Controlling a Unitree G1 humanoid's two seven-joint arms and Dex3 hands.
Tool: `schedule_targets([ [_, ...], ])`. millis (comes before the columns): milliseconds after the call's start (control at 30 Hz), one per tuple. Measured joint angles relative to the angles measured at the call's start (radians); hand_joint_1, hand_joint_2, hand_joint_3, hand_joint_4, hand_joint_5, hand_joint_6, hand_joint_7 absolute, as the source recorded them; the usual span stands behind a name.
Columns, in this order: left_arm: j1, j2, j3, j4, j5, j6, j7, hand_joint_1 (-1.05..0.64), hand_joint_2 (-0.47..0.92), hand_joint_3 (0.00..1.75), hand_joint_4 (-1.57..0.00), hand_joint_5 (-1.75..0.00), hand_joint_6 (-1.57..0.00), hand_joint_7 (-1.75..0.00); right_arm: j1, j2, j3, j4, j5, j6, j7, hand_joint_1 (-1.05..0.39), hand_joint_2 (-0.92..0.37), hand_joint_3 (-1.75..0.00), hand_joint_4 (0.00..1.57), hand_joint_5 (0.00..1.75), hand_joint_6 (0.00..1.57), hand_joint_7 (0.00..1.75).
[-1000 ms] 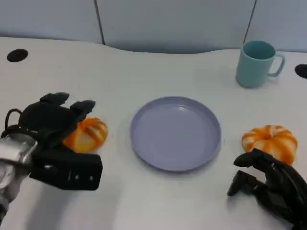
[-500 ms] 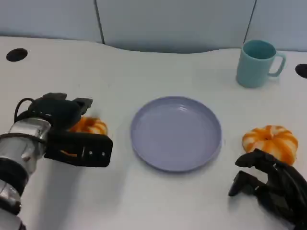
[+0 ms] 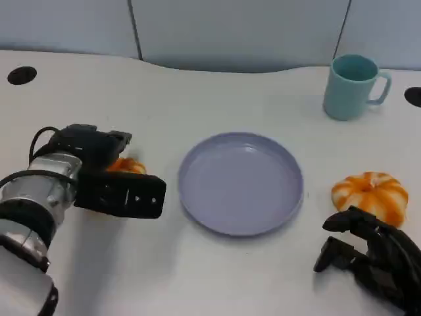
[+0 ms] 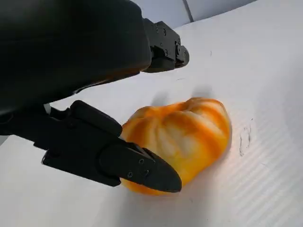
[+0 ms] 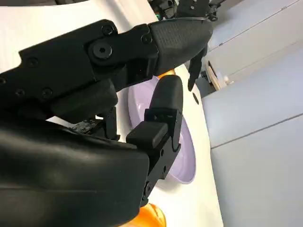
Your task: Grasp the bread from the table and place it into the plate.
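A: so where's our left hand [image 3: 92, 155] at?

B: we've got it over the bread [image 4: 182, 137] near the worktop's [image 3: 197, 92] left edge. Fingers [image 4: 142, 165] are apart around it, one touching its side, bread's on the worktop.

A: and the plate [image 3: 241, 182]?

B: middle of the worktop. Our right hand [image 3: 371, 260] sits by the front right corner, fingers loosely apart, holding nothing, just beside a second bread [image 3: 370, 194]. Teal mug [image 3: 352, 87] at the back right.
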Motion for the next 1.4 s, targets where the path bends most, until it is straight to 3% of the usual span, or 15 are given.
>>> schedule_targets([
  [267, -0.002, -0.058, -0.027, 0.070, -0.019, 0.050, -0.005, -0.62, 0.84, 0.01, -0.05, -0.03, -0.14, 0.00, 0.032, 0.000, 0.005, -0.050, 0.002, 0.022, 0.000, -0.47, -0.92, -0.21, 0.63, 1.39, 0.71, 0.90],
  [800, 0.011, -0.080, -0.042, 0.082, -0.066, 0.093, -0.016, -0.57, 0.82, 0.00, -0.04, 0.00, -0.12, 0.00, 0.078, -0.011, 0.005, -0.122, 0.008, 0.077, -0.002, -0.48, -0.92, -0.20, 0.63, 1.41, 0.66, 0.99],
  [867, 0.012, -0.083, -0.043, 0.084, -0.070, 0.099, -0.015, -0.38, 0.80, 0.00, -0.16, -0.05, -0.19, -0.02, 0.083, -0.012, 0.005, -0.129, 0.010, 0.084, -0.002, -0.47, -0.92, -0.20, 0.63, 1.40, 0.65, 0.99],
  [933, 0.031, -0.082, -0.046, 0.082, -0.069, 0.092, 0.074, -0.27, 0.79, 0.00, -0.23, -0.08, -0.23, -0.03, 0.088, -0.012, 0.005, -0.135, 0.016, 0.090, -0.002, -0.47, -0.92, -0.20, 0.63, 1.40, 0.65, 0.99],
  [1033, 0.061, -0.082, -0.055, 0.077, -0.069, 0.069, 0.210, -0.24, 0.79, 0.00, -0.25, -0.07, -0.25, -0.02, 0.097, -0.013, 0.004, -0.143, 0.021, 0.092, -0.002, -0.47, -0.92, -0.20, 0.63, 1.40, 0.65, 1.00],
  [1300, 0.069, -0.082, -0.070, 0.079, -0.070, 0.062, 0.242, -0.24, 0.79, 0.00, -0.26, -0.05, -0.25, -0.01, 0.106, -0.013, 0.005, -0.151, 0.021, 0.094, -0.002, -0.47, -0.92, -0.20, 0.64, 1.39, 0.64, 1.00],
  [1333, 0.069, -0.082, -0.071, 0.079, -0.071, 0.062, 0.243, -0.26, 0.85, 0.01, -0.62, -0.91, -0.69, -0.17, 0.106, -0.013, 0.005, -0.152, 0.021, 0.094, -0.002, -0.47, -0.92, -0.20, 0.63, 1.39, 0.64, 1.00],
  [1367, 0.074, -0.081, -0.072, 0.079, -0.070, 0.053, 0.265, -0.27, 0.87, 0.01, -0.68, -1.32, -0.86, -0.21, 0.107, -0.013, 0.005, -0.154, 0.021, 0.096, -0.002, -0.47, -0.92, -0.20, 0.63, 1.39, 0.64, 1.00],
  [1400, 0.085, -0.077, -0.073, 0.079, -0.070, 0.037, 0.306, -0.26, 0.90, 0.07, -0.66, -1.57, -0.95, -0.30, 0.108, -0.013, 0.006, -0.157, 0.022, 0.099, -0.002, -0.47, -0.92, -0.20, 0.63, 1.39, 0.64, 1.00],
])
